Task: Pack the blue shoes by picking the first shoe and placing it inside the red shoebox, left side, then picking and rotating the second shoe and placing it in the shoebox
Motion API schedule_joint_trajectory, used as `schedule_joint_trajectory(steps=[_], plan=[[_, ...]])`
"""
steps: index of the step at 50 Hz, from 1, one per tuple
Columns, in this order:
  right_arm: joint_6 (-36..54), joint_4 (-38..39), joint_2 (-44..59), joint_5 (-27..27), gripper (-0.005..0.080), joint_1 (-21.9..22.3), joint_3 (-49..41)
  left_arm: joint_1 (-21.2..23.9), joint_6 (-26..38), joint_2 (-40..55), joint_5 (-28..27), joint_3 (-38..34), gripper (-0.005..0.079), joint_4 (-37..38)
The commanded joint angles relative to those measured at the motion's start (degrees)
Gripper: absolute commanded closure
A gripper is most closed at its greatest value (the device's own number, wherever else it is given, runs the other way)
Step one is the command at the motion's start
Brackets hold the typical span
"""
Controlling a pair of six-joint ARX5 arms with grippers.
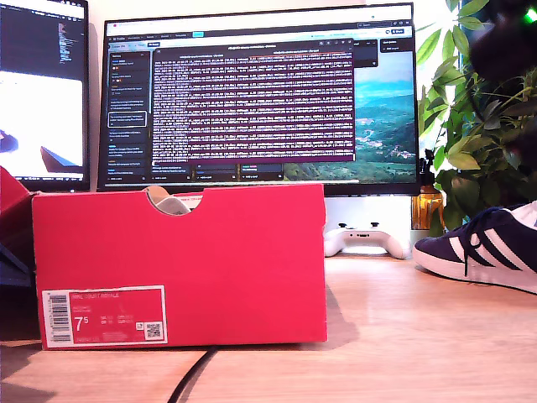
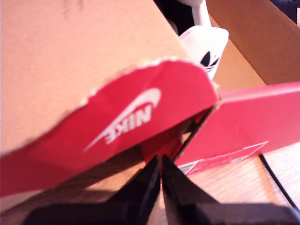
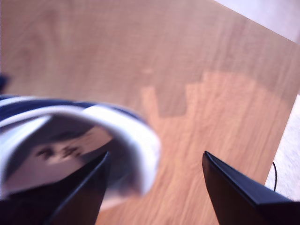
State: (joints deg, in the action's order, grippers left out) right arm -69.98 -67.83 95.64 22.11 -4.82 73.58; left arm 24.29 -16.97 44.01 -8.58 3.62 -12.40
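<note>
The red shoebox [image 1: 180,264] stands at the exterior view's left, label side facing the camera. A white shoe tongue [image 1: 168,202] shows in its notch. In the first wrist view one blue shoe [image 2: 206,47] lies inside the box, white tongue up. My first gripper [image 2: 159,161] is shut, its tips right at the edge of the red lid flap [image 2: 136,122]; whether they pinch cardboard is unclear. The other blue shoe [image 1: 487,248] rests on the desk at the exterior view's right. My second gripper [image 3: 154,161] hangs open over that shoe's heel opening [image 3: 70,140], which lies against one finger [image 3: 79,197].
Two monitors [image 1: 260,92] stand behind the box. A white game controller [image 1: 365,239], an amber bottle [image 1: 428,206] and a leafy plant [image 1: 482,126] sit at the back on the exterior view's right. A black cable [image 1: 189,382] runs along the wooden desk [image 1: 386,336] in front.
</note>
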Motion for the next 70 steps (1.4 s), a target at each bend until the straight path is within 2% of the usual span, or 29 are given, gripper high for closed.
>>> schedule_joint_trajectory(steps=[1,12,18,21,26,27,29,34,40,47,53,57,64,70], plan=[[1.0,1.5,-0.4,-0.5,0.0182,0.6,-2.4,0.2,0.4,0.2,0.1,-1.4,0.0762,-0.4],[3.0,9.1,-0.4,-2.0,0.0189,1.3,-8.2,0.2,0.5,0.2,0.1,-1.4,0.0762,-0.4],[4.4,14.0,-0.4,-3.6,0.0274,1.5,-11.0,0.2,0.4,0.2,0.1,-1.4,0.0762,-0.4],[4.3,15.9,-0.4,-4.3,0.0392,1.6,-12.2,0.2,0.4,0.2,0.1,-1.4,0.0762,-0.4],[3.6,16.3,-0.4,-5.0,0.0745,1.9,-12.5,0.2,0.5,0.2,0.1,-1.4,0.0762,-0.4],[3.4,16.3,-0.4,-5.5,0.0778,2.1,-12.5,0.2,0.4,0.2,0.1,-1.4,0.0762,-0.4],[3.4,16.2,-0.5,-6.6,0.0740,2.4,-12.2,0.2,0.5,0.2,0.1,-1.4,0.0762,-0.4],[5.5,14.4,-0.6,-7.8,0.0765,2.9,-10.8,0.2,0.5,0.2,0.1,-1.4,0.0762,-0.4],[13.7,11.4,-1.2,-6.8,0.0765,3.5,-7.8,0.2,0.4,0.2,0.1,-1.4,0.0762,-0.4],[25.7,8.8,-1.5,-5.2,0.0765,3.5,-2.6,0.2,0.5,0.2,0.1,-1.4,0.0762,-0.4],[41.9,7.0,-1.5,-5.4,0.0765,3.5,2.8,0.2,0.4,0.2,0.1,-1.4,0.0762,-0.4],[53.2,5.2,-1.5,-7.1,0.0765,3.5,6.9,0.2,0.5,0.2,0.1,-1.4,0.0762,-0.4],[63.8,2.1,-1.5,-8.9,0.0765,3.4,14.9,0.2,0.5,0.2,0.1,-1.4,0.0762,-0.4],[73.1,1.5,-1.5,-13.3,0.0765,2.8,21.6,0.2,0.5,0.2,0.1,-1.4,0.0762,-0.4]])
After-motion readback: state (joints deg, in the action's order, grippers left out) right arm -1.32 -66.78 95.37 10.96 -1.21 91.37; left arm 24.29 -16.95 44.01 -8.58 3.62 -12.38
